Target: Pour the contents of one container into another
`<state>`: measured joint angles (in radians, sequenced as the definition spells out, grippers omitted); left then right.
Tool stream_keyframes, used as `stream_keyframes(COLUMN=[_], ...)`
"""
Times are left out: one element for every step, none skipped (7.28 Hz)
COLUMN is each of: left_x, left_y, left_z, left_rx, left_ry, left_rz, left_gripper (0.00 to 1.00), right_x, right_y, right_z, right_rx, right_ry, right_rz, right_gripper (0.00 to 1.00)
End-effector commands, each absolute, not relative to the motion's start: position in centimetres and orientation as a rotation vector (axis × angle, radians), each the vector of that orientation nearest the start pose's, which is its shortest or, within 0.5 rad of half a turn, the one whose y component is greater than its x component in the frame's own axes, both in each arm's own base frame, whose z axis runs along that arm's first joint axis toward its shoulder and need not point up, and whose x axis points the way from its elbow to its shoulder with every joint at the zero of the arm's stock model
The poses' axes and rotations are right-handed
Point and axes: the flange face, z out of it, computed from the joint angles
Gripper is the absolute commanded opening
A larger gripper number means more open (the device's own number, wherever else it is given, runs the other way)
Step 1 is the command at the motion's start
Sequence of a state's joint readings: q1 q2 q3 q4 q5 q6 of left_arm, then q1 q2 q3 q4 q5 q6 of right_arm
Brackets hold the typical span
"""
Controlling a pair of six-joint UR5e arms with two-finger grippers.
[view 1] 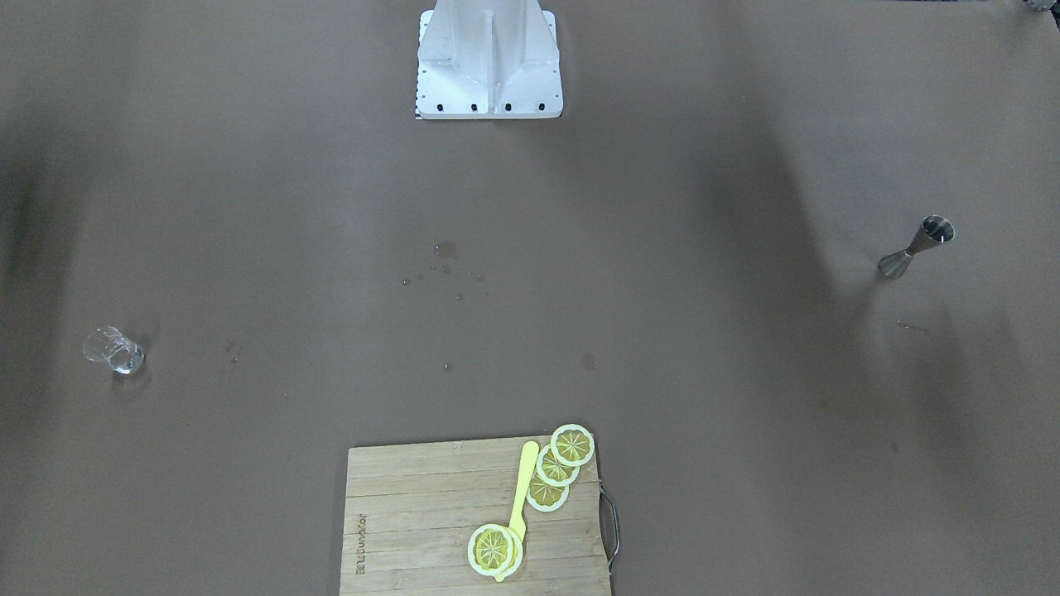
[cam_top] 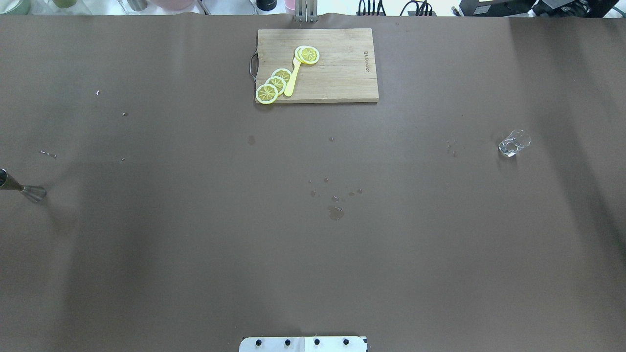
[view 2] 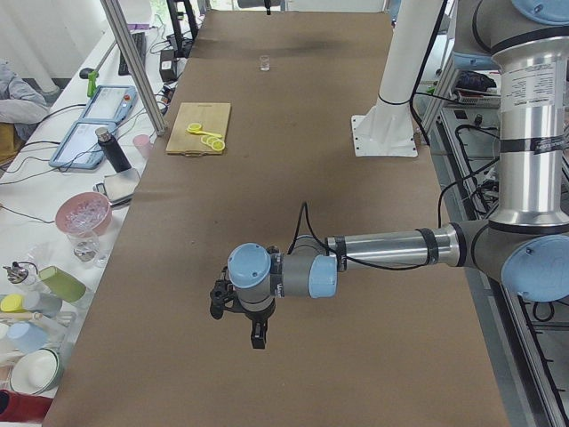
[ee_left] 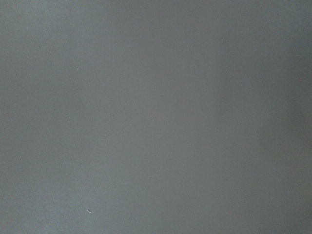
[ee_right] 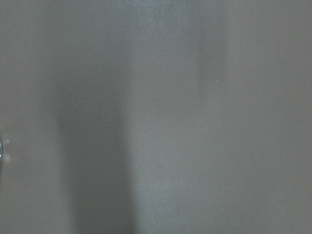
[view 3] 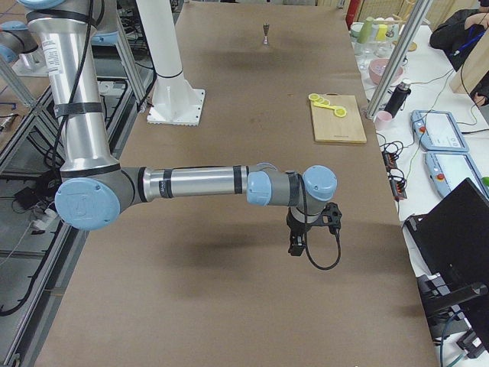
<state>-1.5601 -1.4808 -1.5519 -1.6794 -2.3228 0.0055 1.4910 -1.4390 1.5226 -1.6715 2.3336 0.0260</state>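
The small clear glass [view 1: 114, 349] stands upright on the brown table, far out on the robot's right side [cam_top: 513, 143]. The steel hourglass jigger [view 1: 917, 247] stands at the opposite end of the table, cut by the overhead view's left edge [cam_top: 22, 188]. My left gripper [view 2: 258, 334] hangs over bare table, seen only from the left side camera. My right gripper [view 3: 294, 246] also points down over bare table, seen from the right side camera, with its fingertips also at the top edge of the left side view. Whether either is open or shut I cannot tell. Both wrist views show table surface, the right one also a sliver of the glass at its left edge.
A wooden cutting board [cam_top: 337, 73] with lemon slices [cam_top: 274, 84] and a yellow utensil [cam_top: 292, 78] lies at the table's far edge. Water droplets [cam_top: 335, 212] spot the middle. The white robot base [view 1: 489, 62] sits at the near edge.
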Motion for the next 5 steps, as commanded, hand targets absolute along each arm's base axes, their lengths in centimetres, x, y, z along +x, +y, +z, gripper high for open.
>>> stream_keyframes(left_x=[-6.0,-6.0,-6.0,-6.0,-6.0], left_y=[-45.7,-45.9,-45.8,-45.8,-45.9], left_z=[69.5,69.2,69.2,69.3,69.0], left_rx=[-0.004,-0.002,-0.004,-0.004,0.019], left_ry=[0.753,0.753,0.753,0.753,0.755], left_rz=[-0.015,-0.026,-0.027,-0.027,-0.017], left_gripper=[0.99,0.99,0.99,0.99,0.99], right_x=[2.1,2.1,2.1,2.0,2.0], right_y=[-55.0,-55.4,-55.3,-55.5,-55.6], right_z=[62.2,61.8,61.3,60.0,59.1], right_rx=[-0.047,-0.042,-0.033,-0.010,0.011], right_ry=[-0.753,-0.752,-0.759,-0.761,-0.762], right_rz=[-0.048,-0.049,-0.052,-0.059,-0.073], right_gripper=[1.00,1.00,1.00,1.00,1.00])
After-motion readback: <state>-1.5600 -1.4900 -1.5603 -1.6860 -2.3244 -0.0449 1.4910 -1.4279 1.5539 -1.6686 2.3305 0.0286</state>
